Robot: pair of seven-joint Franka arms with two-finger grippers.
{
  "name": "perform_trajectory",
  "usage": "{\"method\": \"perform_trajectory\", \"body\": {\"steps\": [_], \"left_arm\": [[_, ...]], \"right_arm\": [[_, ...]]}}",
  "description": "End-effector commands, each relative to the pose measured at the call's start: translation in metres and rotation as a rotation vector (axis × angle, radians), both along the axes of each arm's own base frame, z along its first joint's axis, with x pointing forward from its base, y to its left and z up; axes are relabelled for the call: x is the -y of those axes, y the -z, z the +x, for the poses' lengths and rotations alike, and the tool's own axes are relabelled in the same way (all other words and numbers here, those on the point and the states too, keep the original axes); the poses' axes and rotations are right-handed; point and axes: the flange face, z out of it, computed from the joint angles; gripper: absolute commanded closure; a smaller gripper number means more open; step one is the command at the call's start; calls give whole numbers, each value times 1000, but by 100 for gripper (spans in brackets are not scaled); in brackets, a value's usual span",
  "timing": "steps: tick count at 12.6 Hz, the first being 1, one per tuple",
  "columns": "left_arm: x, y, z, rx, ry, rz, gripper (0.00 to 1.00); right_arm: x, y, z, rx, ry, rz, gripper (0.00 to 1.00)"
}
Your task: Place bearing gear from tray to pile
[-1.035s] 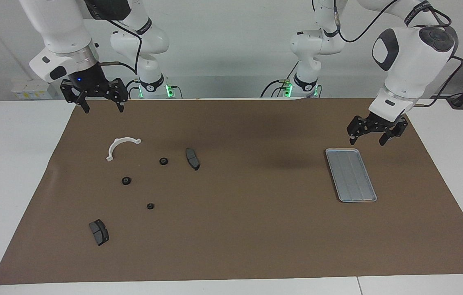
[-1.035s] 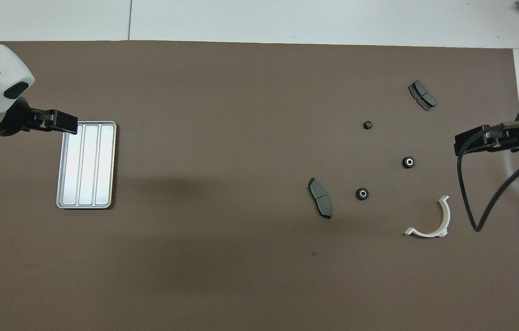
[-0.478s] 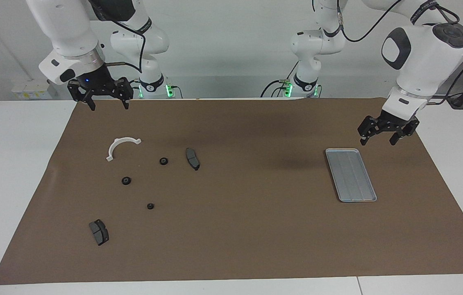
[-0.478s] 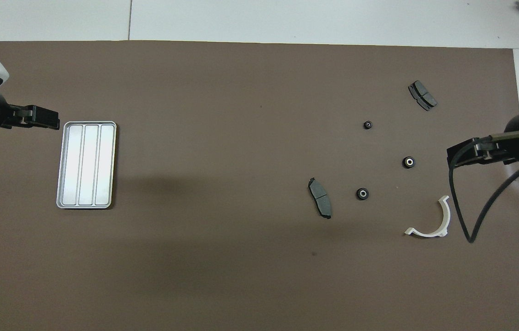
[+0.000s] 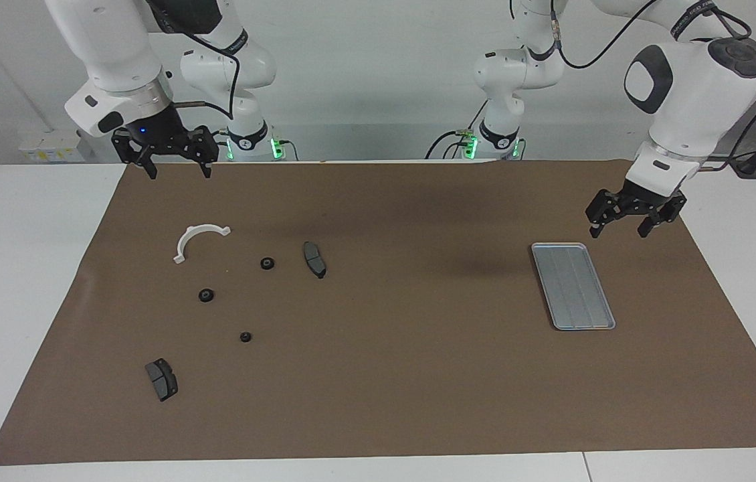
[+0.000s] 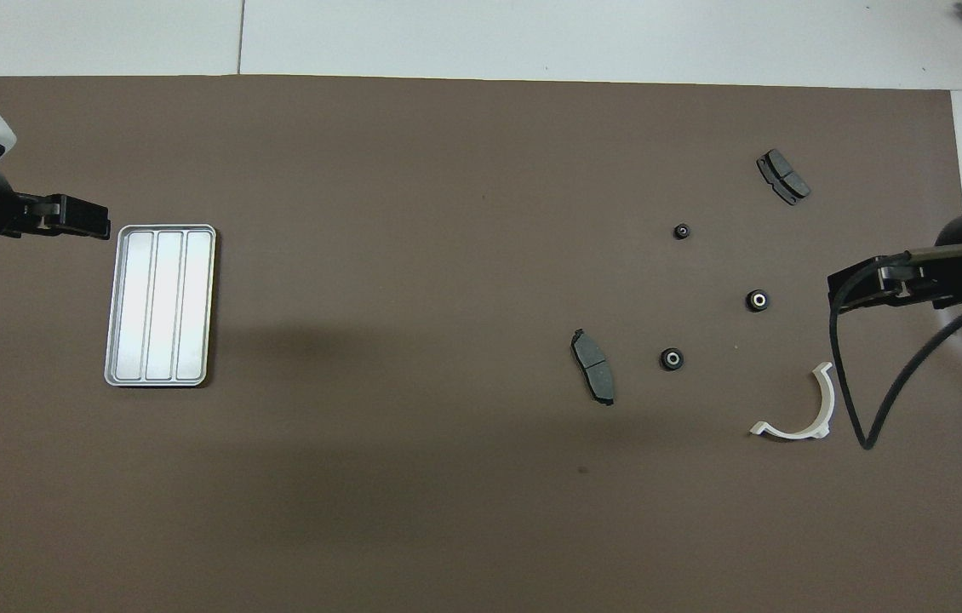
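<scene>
On the mat:
Gears: three small black gears (image 5: 267,263), (image 5: 205,295), (image 5: 245,337) lie loose at the right arm's end, each apart from the others. I judge these are the bearing gears the task means, and that they lie here because this is where the pile is.
Pile: a white bracket (image 5: 199,241) lies nearer to the robots than the gears; one dark pad (image 5: 314,259) lies beside the gear nearest the robots, a second pad (image 5: 161,379) lies farther from the robots than all of them. The gears sit among these parts, touching none.
Tray: the tray (image 5: 573,285) lies flat at the left arm's end, well apart from the pile. I see nothing in it, only its ridges, so by my reading no gear is left to carry.
My left gripper: my left gripper (image 5: 625,225) hangs over bare mat just beside the tray's corner farthest from the robots, fingers apart, holding nothing. I judge it is placed there to stay clear of the tray, since nothing in it calls for a grasp.
My right gripper: my right gripper (image 5: 177,170) hangs raised over the mat's right side, close to the bracket, fingers apart and holding nothing. It waits clear of the pile, so it cannot knock the loose parts.
Progress: I judge the task done or nearly so.
</scene>
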Motion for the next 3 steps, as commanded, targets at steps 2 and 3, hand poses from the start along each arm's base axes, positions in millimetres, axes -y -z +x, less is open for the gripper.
{"method": "perform_trajectory", "body": {"steps": [2, 3], "left_arm": [[-2, -11, -4, 28, 13, -8, 0], [-2, -13, -4, 35, 13, -8, 0]], "right_arm": [[-1, -2, -4, 41, 73, 12, 0], [-1, -2, -4, 41, 73, 12, 0]]}}
